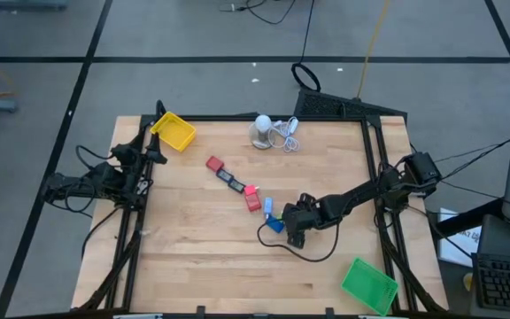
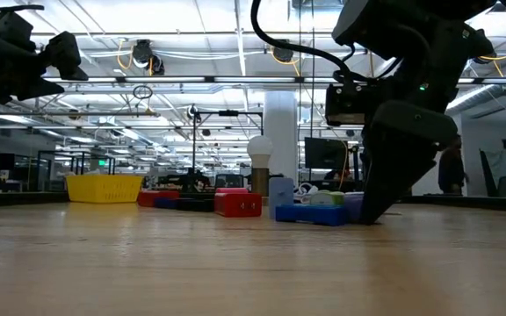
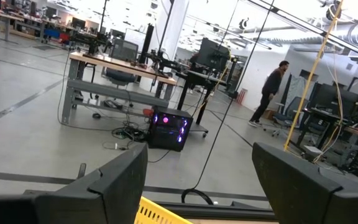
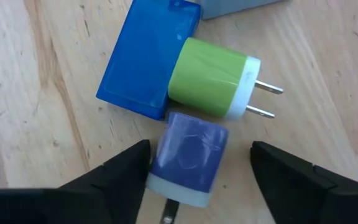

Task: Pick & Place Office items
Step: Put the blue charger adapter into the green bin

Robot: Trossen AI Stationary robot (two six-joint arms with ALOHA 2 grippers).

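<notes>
**Right gripper poised over a purple plug**

The right arm reaches in from the table's (image 1: 193,266) right edge, stretched low toward the middle, with the right gripper (image 4: 197,180) pointing down just above the wood. Its fingers (image 4: 114,180) stand apart on either side of a purple plug adapter (image 4: 188,155), with a gap only on the right side; nothing is gripped. A green plug adapter (image 4: 210,78) touches the purple one, and a blue block (image 4: 145,59) lies against the green one. Red blocks (image 1: 253,202) and a dark flat rectangle (image 1: 230,181) trail away toward the yellow tray (image 1: 174,131). The left gripper (image 3: 197,180) hangs raised at the table's left edge beside the yellow tray, fingers open and empty.
</notes>
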